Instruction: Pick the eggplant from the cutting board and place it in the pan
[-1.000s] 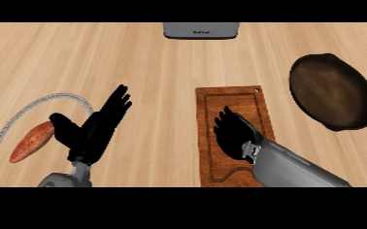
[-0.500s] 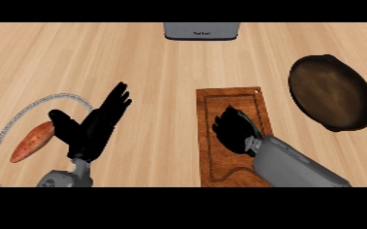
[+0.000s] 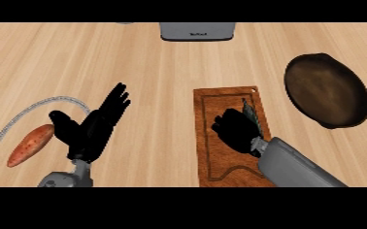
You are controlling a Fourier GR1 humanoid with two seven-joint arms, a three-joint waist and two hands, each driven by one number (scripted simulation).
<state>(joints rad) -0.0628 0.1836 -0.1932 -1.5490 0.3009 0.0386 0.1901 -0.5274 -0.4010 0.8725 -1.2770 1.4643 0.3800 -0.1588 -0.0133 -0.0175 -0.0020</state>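
On the wooden desk (image 3: 158, 73), the right hand (image 3: 235, 131) lies curled over the cutting board (image 3: 219, 102) at lower centre, hiding most of the eggplant (image 3: 250, 112). The dark pan (image 3: 326, 89) sits at the right edge. The left hand (image 3: 93, 128) rests open at lower left, beside an orange vegetable (image 3: 30, 145).

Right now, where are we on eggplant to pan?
Done: the right hand is on the cutting board, fingers curled over the eggplant, of which only the greenish stem end shows. In hand: the grasp; no lift is visible. Left: carry to the pan, which holds nothing. The left hand rests open.
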